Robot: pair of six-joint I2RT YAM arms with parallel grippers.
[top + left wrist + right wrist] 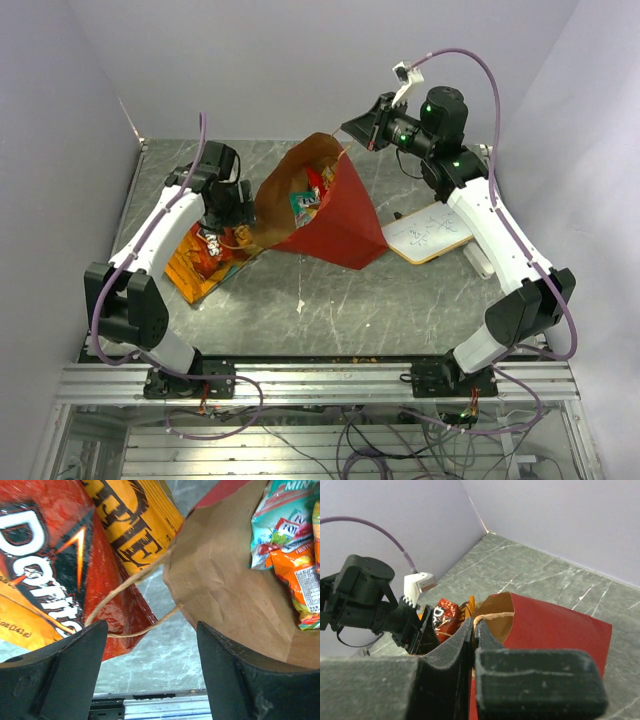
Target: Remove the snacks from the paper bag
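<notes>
At mid-table the right gripper [473, 630] tips the paper bag [340, 225], pinched shut on its handle [494, 615]. A Doritos bag [45, 565] and a yellow chip bag [135, 525] lie outside. A teal packet [280, 515] and others remain inside, by the wide-open, empty left gripper [150, 635].

Even, diffuse overhead light, moderately bright. Soft shadow under paper bag [335, 225] on table [400, 300]. Glare streaks on red Doritos bag [50, 565] foil. Right gripper [474, 627] close to lens, dark, out of focus.
</notes>
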